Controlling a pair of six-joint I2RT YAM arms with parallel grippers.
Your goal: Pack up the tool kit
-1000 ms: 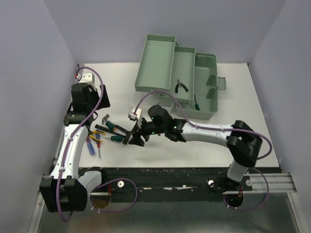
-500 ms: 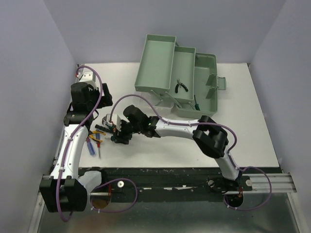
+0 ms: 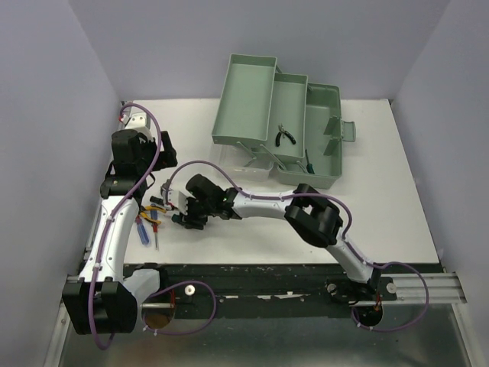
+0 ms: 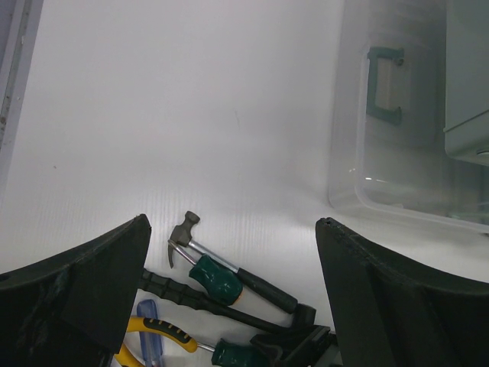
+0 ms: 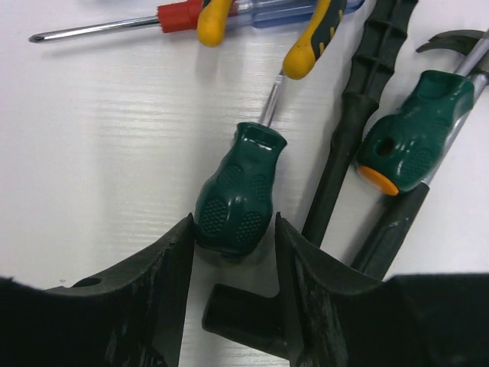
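Observation:
The sage-green toolbox (image 3: 252, 92) stands open at the back with its tiered trays spread out. Small pliers (image 3: 286, 136) lie in one tray. Its translucent lid (image 4: 397, 153) lies on the table beside it. The loose tools lie at the left: a small hammer (image 4: 183, 229), yellow-handled pliers (image 5: 306, 46), a red-and-blue screwdriver (image 5: 183, 15), a green screwdriver with an orange end (image 5: 412, 145). My right gripper (image 5: 233, 225) (image 3: 185, 218) is low on this pile, part open around the butt of a stubby green screwdriver (image 5: 237, 191) lying on the table. My left gripper (image 4: 233, 223) (image 3: 160, 153) is open and empty above the hammer.
A long black ribbed handle (image 5: 359, 115) lies between the two green screwdrivers, close to my right fingers. The right arm (image 3: 260, 202) stretches across the table's front towards the left. Walls close the table on three sides.
My right arm has swung left from the table's middle to the tool pile, and its jaws are now around the stubby green screwdriver's handle, not yet gripping it. The left arm has not moved.

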